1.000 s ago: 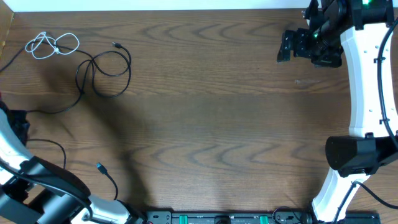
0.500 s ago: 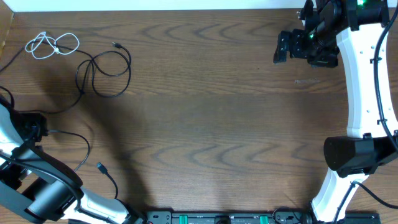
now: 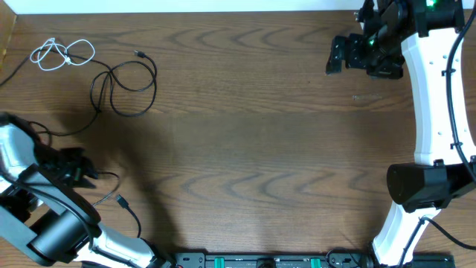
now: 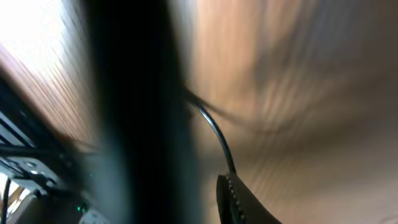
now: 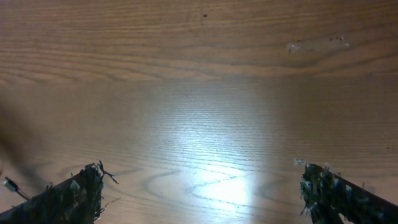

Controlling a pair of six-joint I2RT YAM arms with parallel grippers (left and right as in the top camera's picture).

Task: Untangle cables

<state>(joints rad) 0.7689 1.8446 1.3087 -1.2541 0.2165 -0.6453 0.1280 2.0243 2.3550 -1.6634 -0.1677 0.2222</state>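
Three cables lie far left: a white cable [image 3: 63, 53] bundled in the corner, a looped black cable [image 3: 123, 85] just beside it, a second black cable [image 3: 120, 200] nearer the front. I judge sorting under way; next needs a sure pinch. My left gripper [image 3: 78, 167] hangs by that cord, blurred, grip unclear. My right gripper [image 3: 335, 56] gapes wide, well apart.

Dark wood-grain table [image 3: 253, 126]; white strip [image 3: 186, 5] along far edge; bright glare patch.

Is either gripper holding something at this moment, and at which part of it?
The right gripper is open and empty. The left gripper is at a thin black cable, but the blurred wrist view cannot confirm a grip.
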